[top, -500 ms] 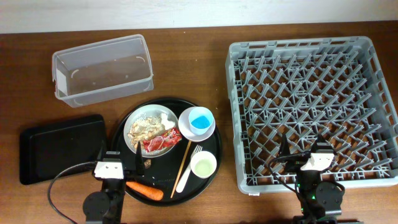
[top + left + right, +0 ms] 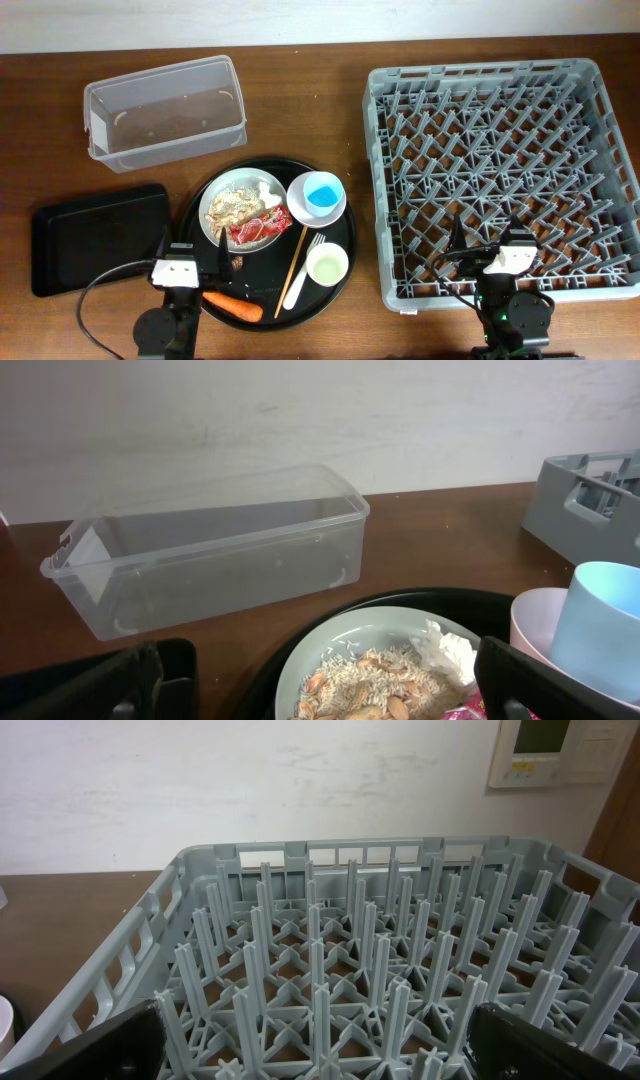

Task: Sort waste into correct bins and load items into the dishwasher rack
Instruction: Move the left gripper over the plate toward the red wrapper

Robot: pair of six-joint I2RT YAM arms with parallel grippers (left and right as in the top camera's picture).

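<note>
Nothing's budged since half a second ago as far as I can tell: both arms are parked at the near edge and every item is in the same spot.

Far left, the black tray (image 2: 95, 235) lies flat on the table, with the tub (image 2: 170, 140) behind it and a bit to the right. The left hand (image 2: 192, 248) hangs over the near-left rim of the round tray (image 2: 338, 228), jaws spread wide, holding nothing. The plate (image 2: 206, 216) is just ahead of it, rice (image 2: 235, 203) piled in the middle and the wrapper (image 2: 258, 230) on the right side. The carrot (image 2: 232, 306) lies beside that arm, closer to the table edge.

My guess is waste goes first, and the wrapper is the easy start. I'd come down from above, pinch only the crinkled top and lift straight up. That way it doesn't drag rice along or bump the bowl (image 2: 295, 200), which touches the plate and has the blue cup (image 2: 322, 193) in it.

Fork (image 2: 303, 270) and white cup (image 2: 327, 265) come next. The right hand (image 2: 487, 240) sits over the rack's (image 2: 470, 75) near edge, wide open, empty, well apart from the dishes.
</note>
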